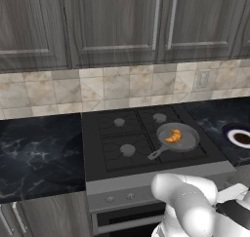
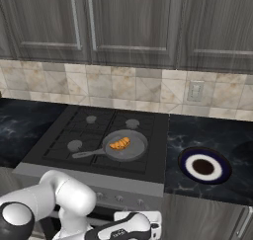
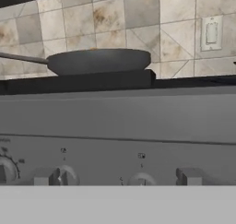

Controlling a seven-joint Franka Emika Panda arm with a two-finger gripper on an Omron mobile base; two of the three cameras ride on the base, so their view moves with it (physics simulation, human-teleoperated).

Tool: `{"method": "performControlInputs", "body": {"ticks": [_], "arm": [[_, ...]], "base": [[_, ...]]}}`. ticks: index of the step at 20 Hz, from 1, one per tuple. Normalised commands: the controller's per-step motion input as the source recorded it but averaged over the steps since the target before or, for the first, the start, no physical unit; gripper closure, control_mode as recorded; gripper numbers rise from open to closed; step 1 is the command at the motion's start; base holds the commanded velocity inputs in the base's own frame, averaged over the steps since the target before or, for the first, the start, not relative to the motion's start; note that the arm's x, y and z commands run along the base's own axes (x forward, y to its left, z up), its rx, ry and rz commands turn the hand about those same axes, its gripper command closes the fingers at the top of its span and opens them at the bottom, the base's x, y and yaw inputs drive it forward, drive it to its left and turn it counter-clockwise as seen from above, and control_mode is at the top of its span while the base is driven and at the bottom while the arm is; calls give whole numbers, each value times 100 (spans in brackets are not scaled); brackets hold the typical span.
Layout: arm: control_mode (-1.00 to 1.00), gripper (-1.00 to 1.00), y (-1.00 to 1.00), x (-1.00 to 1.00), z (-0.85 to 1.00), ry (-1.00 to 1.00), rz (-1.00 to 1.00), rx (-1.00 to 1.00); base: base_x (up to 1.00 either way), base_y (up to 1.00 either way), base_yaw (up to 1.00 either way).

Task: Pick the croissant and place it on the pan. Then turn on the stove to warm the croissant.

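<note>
Upper cabinets span the top, dark wood grain with thin bar handles; beige tile backsplash below them, with a wall outlet right of the stove. Black marble desk runs on both sides of the stove — black four-burner top, grey front panel with knobs (seen close and level from the hand view). The pan sits on the front right burner, handle pointing toward the front left. The croissant lies inside the pan, roughly centred — visible in both base views, and in the hand view just a sliver of orange shows over the pan rim. A dark plate with a white ring inside its rim rests on the desk right of the stove, well apart from the pan. Fingers are spread wide in front of the knob panel, holding nothing; their tips frame two of the knobs without clear contact.
</note>
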Motion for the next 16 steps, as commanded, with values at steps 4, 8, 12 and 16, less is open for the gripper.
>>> {"method": "performControlInputs", "body": {"ticks": [4, 8, 12, 16], "arm": [[-100, -100, -3, 1, -6, 0, -8, 2], [-100, -100, 0, 5, 0, 0, -10, 2], [-100, -100, 0, 7, 0, 0, -13, 2], [-100, -100, 0, 3, 0, 0, -14, 1]], "base": [[0, 0, 0], [0, 0, 0], [0, 0, 0], [0, 0, 0]]}}
